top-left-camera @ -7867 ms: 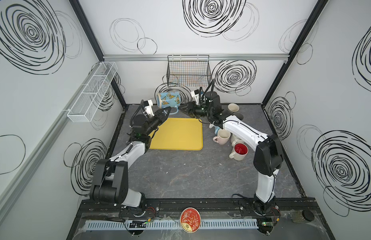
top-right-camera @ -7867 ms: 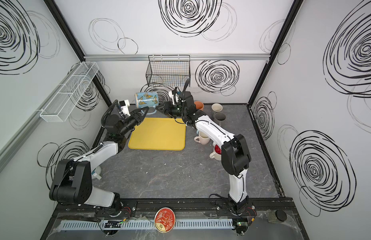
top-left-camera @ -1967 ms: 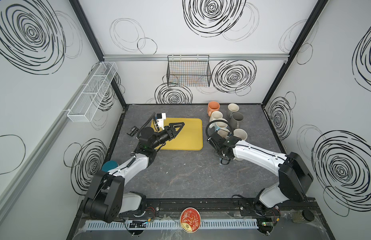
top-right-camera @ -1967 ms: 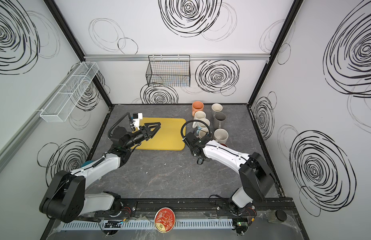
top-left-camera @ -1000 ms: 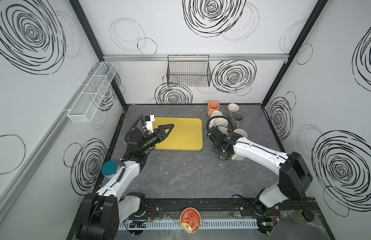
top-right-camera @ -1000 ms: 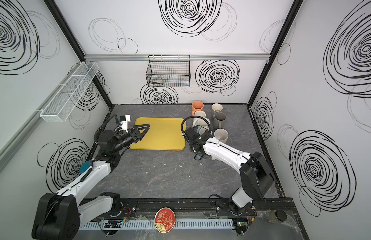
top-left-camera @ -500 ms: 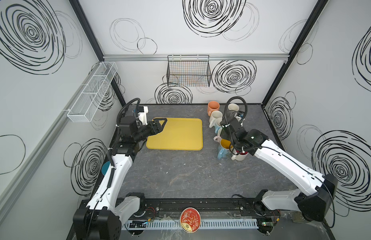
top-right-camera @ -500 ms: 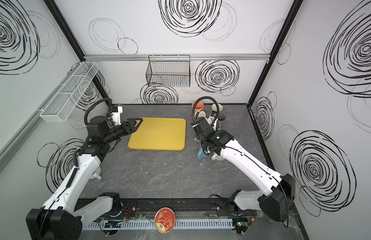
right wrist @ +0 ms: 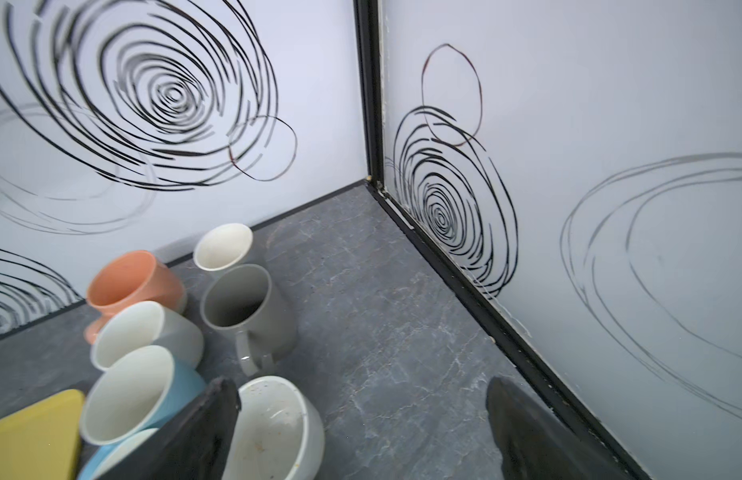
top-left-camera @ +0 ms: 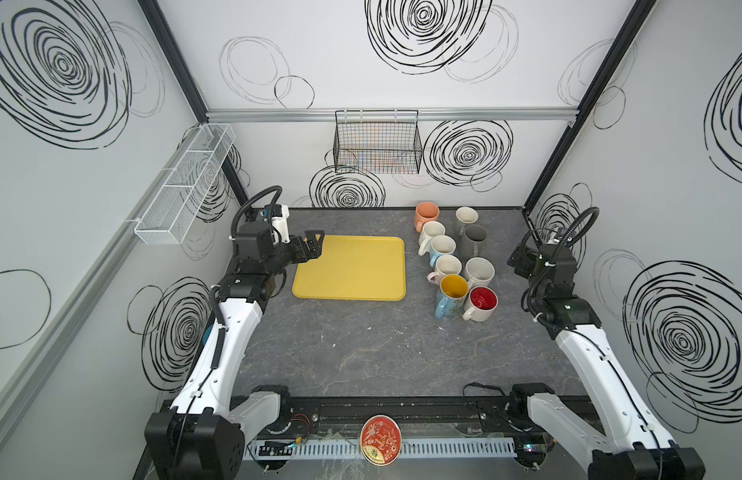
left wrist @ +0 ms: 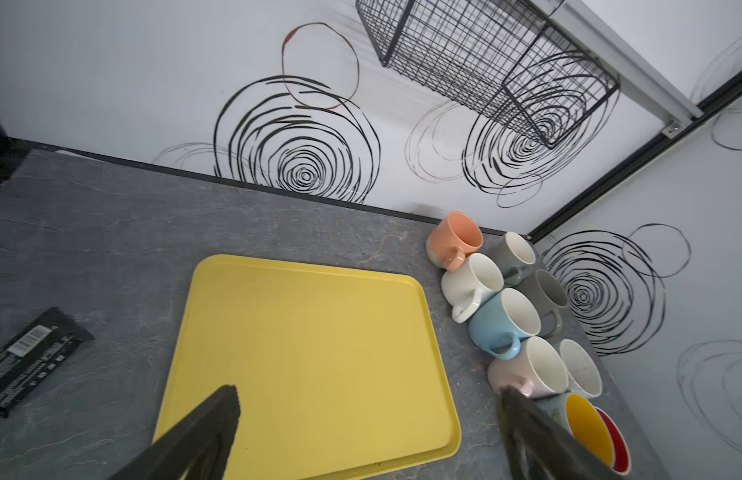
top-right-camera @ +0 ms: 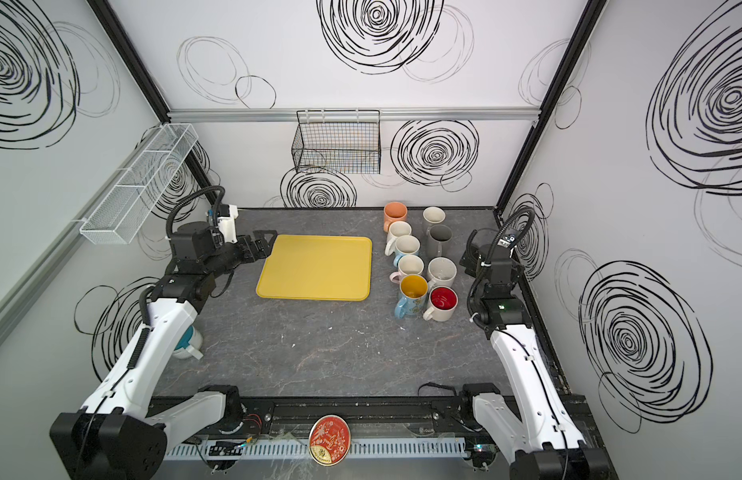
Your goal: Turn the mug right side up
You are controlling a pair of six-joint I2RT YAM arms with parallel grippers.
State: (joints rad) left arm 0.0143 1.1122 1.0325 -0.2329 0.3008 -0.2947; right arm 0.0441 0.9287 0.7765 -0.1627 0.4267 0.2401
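Finding: the mug, pale blue outside and yellow inside, stands mouth up on the table. It is at the near end of the cluster, just beside the red-lined mug.

Half a second ago the right gripper was over it. That arm now sits back by the right wall, jaws spread wide and holding nothing. The left gripper, at the far left corner of the tray, is likewise spread and empty.

Count:
- nine mugs in the cluster
- one teal mug beside the left arm
- one tray
- one black wire basket
- one white mesh rack

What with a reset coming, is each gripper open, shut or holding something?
Left gripper: open, holding nothing.
Right gripper: open, holding nothing.
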